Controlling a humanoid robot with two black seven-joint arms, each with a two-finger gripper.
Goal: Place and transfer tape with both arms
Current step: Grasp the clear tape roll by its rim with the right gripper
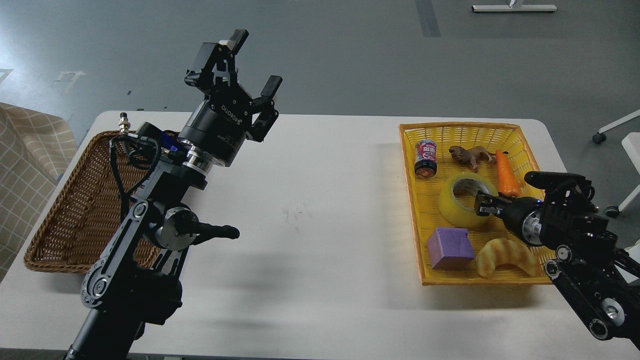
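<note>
The tape [454, 206], a yellow translucent roll with a grey-brown core, lies flat in the yellow basket [459, 130] on the right of the table. My right gripper [483, 205] comes in from the right and sits at the roll's right rim, over its core hole. It is small and dark, so I cannot tell its fingers apart or whether they grip the rim. My left gripper [256, 62] is raised high over the table's far left part, fingers spread open and empty, far from the tape.
The yellow basket also holds a purple cube [450, 248], a bread croissant [506, 256], a carrot [506, 175], a small can [425, 159] and a brown toy animal [470, 154]. A brown wicker basket [65, 210] stands at the left. White table [320, 210] between them.
</note>
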